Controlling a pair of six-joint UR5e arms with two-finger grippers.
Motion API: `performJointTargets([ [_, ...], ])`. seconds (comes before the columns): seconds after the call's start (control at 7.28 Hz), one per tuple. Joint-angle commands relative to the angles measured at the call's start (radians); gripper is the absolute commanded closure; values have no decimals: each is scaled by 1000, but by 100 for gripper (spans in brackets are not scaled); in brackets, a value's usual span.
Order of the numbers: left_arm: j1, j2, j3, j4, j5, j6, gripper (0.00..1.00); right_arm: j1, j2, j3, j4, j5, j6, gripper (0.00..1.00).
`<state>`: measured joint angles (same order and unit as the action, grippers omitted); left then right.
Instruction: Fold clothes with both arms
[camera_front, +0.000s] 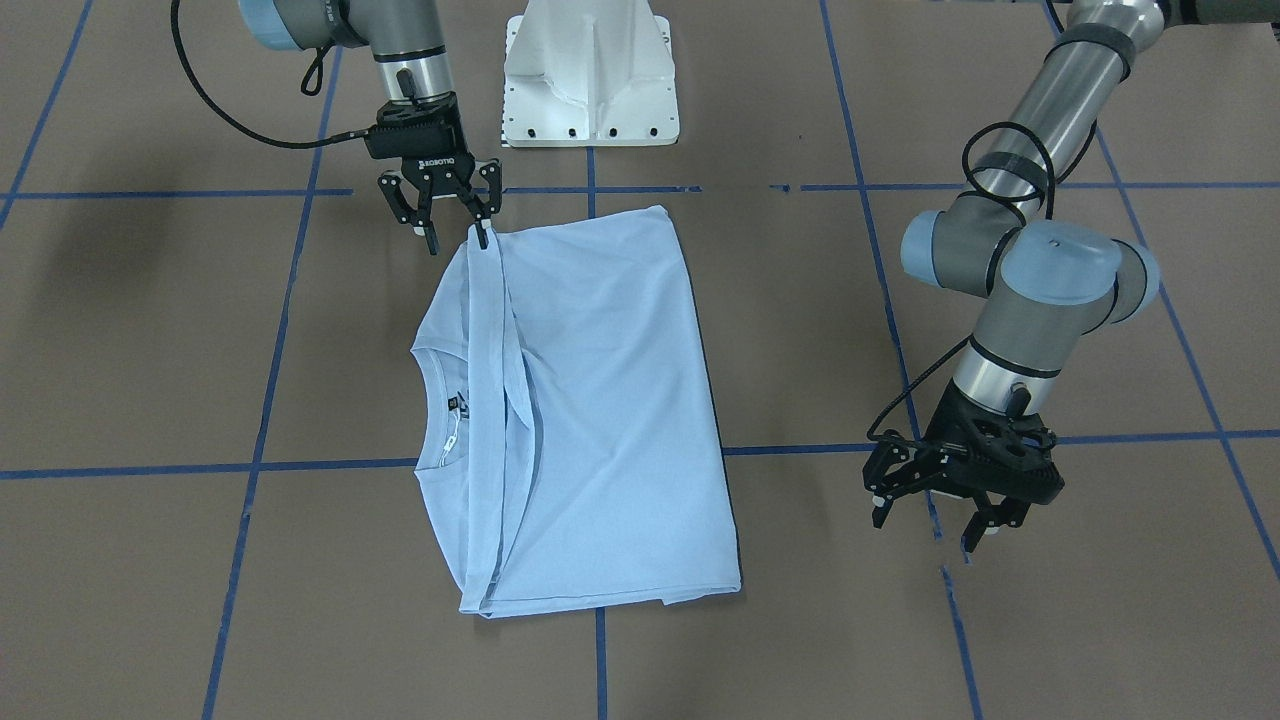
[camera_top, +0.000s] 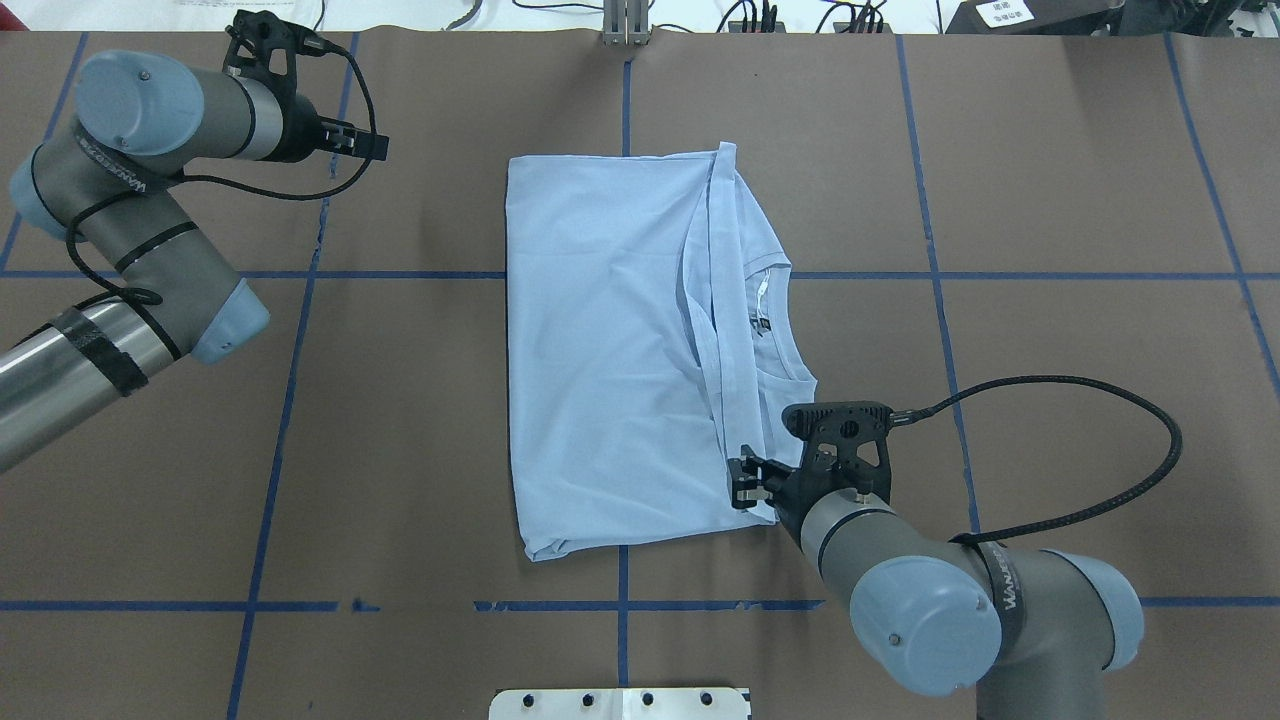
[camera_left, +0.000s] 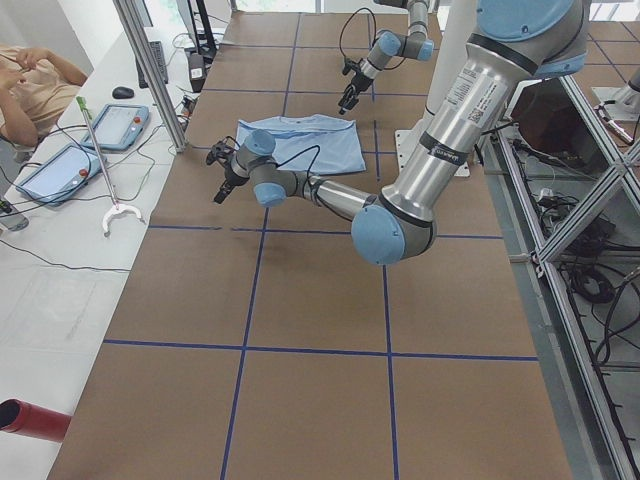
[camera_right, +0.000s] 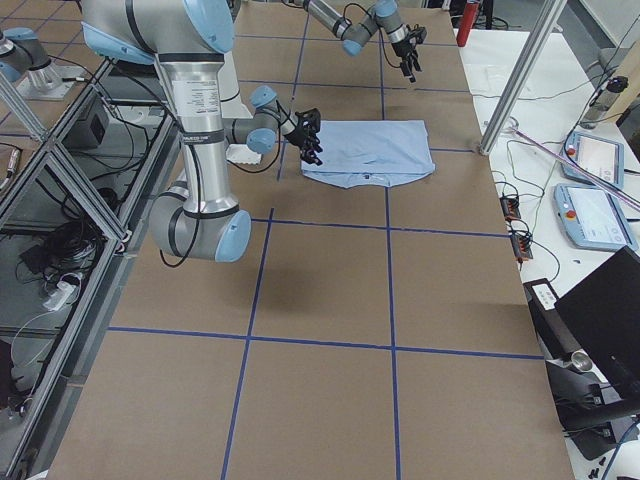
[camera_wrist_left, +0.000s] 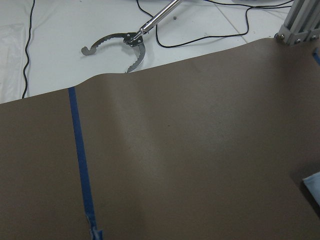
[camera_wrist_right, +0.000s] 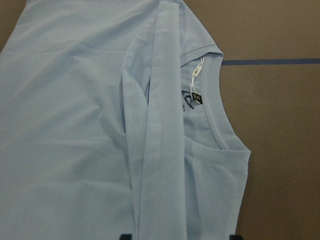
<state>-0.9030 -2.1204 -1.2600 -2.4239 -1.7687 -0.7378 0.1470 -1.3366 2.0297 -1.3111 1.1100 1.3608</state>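
Note:
The pale blue T-shirt (camera_front: 600, 400) lies folded on the brown table, its collar (camera_front: 440, 400) toward my right arm's side and a hem strip (camera_wrist_right: 160, 125) lying across the chest. My right gripper (camera_front: 457, 238) is open at the shirt's near corner, both fingertips above the cloth; the overhead view shows the right gripper (camera_top: 742, 482) at that same corner. In the right wrist view the hem strip runs between its spread fingertips. My left gripper (camera_front: 928, 525) hangs open and empty above the table, well clear of the shirt's far side.
The white pedestal base (camera_front: 590, 75) stands behind the shirt. Blue tape lines (camera_front: 290, 300) grid the table. Past the table's far edge a metal reacher tool (camera_wrist_left: 125, 42) lies on a white surface. A seated person (camera_left: 30, 85) and tablets are at a side table.

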Motion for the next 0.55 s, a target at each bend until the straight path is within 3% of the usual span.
performJointTargets([
  [0.0,3,0,1,0,0,0,0,-110,5,6,-69,-115,-182,15],
  [0.14,4,0,1,0,0,0,0,-142,8,0,-77,-148,-287,19],
  [0.41,7,0,1,0,0,0,0,-148,13,-14,-79,-151,-414,44],
])
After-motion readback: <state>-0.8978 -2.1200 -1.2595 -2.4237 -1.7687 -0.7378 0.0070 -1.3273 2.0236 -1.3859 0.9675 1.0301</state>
